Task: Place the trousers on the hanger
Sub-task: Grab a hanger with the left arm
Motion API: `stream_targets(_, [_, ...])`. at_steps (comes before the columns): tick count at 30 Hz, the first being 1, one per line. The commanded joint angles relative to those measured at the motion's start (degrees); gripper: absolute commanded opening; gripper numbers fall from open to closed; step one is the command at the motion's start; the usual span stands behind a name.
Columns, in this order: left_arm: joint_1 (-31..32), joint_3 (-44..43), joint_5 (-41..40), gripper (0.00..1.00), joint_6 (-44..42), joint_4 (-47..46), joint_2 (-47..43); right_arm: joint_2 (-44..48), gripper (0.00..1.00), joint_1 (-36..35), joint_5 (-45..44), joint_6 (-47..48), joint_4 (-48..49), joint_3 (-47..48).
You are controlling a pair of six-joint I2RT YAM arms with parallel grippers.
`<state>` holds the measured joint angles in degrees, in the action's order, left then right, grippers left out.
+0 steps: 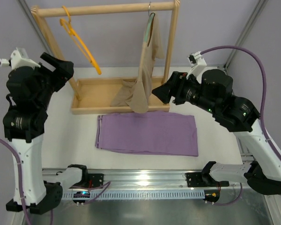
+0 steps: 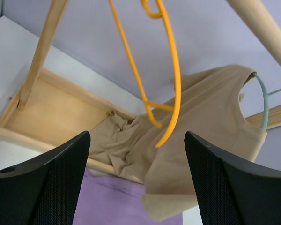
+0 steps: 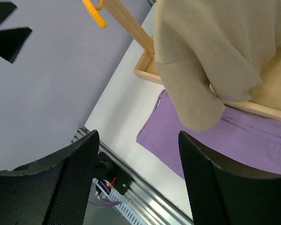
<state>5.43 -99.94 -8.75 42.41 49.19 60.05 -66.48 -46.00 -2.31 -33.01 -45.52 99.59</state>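
Trousers (image 1: 147,133) lie flat, folded, on table (image 1: 70,140). Long axis runs parallel to near edge, midway between 2 arms, below both. Hanger (image 1: 79,44) hooks on rack (image 1: 107,8) top rail, toward far-left corner, just ahead of left end effector (image 1: 61,70); left arm nearer. Right end effector (image 1: 160,92) sits beside beige garment (image 1: 145,79). Both spread wide, holding nothing. No brands, no readable writing.

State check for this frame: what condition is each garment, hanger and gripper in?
trousers: folded flat on the table, not on any hanger.
hanger: hooked on the rack top bar, empty.
beige garment: hung on the grey-green hanger, hem bunched in the tray.
left gripper: open, empty.
right gripper: open, empty.
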Motion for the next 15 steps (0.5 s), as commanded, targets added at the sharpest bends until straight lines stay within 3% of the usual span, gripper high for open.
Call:
stream_targets(1, [0.1,-11.1,2.43,0.82,-3.3,8.72,12.86,0.98,0.71,-0.67,-2.0,-0.21,2.09,-3.24])
stream_targets(4, [0.72,-17.02,3.47,0.82,-1.99,7.6,15.09,3.27,0.72,-0.58,-2.79,0.49,2.98,-7.64])
stream_targets(6, [2.03,-16.43,3.74,0.82,0.38,2.24,15.01,4.33,0.72,-0.67,-2.88,0.93,3.85,-10.71])
stream_targets(15, [7.48,-18.62,1.56,0.82,0.48,-3.13,24.67,8.2,0.72,-0.67,-2.88,2.69,4.3,-16.17])
